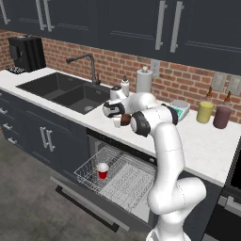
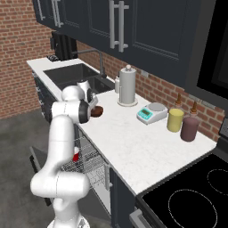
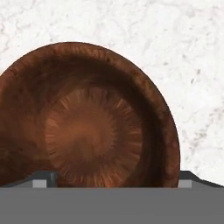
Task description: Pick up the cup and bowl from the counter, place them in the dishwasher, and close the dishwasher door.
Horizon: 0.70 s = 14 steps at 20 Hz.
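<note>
Two spread fingertips of the gripper (image 3: 112,177) straddle the right wall of the wooden bowl (image 3: 87,131), which sits directly beneath the hand on the counter (image 3: 183,52)

Base cams look down from behind arm, L & R, sharing counter (image 1: 207,146); hand cam close above bowl (image 3: 87,131).

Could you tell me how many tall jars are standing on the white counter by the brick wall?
2. A yellow cylindrical jar stands near the brick wall beside the grey kitchen scale; a maroon cylindrical jar stands right next to it, nearer the black stovetop. None seems hidden.
</note>
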Tool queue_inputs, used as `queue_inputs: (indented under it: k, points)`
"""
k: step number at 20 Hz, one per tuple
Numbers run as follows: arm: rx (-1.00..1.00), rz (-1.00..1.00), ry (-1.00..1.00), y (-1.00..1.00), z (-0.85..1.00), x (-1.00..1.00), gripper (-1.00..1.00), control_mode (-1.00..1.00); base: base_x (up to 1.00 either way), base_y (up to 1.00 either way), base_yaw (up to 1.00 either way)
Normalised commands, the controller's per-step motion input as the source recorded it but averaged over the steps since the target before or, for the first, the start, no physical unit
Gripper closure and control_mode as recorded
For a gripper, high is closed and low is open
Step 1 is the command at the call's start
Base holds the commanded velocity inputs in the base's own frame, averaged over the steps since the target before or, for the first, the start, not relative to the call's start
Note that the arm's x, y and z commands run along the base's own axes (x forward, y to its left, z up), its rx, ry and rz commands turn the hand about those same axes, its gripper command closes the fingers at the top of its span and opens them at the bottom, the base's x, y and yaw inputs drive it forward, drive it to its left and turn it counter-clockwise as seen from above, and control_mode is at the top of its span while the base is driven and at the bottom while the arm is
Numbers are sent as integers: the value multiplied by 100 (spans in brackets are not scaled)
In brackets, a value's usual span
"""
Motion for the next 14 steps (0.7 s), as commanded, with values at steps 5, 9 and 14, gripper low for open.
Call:
queue_inputs:
  k: [5,9,14]
  points:
    - [0,-12,0,9,-26,11,100,-100,0,0,0]
    - [0,-14,0,0,-14,-11,100,-100,0,0,0]
    - [0,-14,4,0,-16,-62,100,-100,0,0,0]
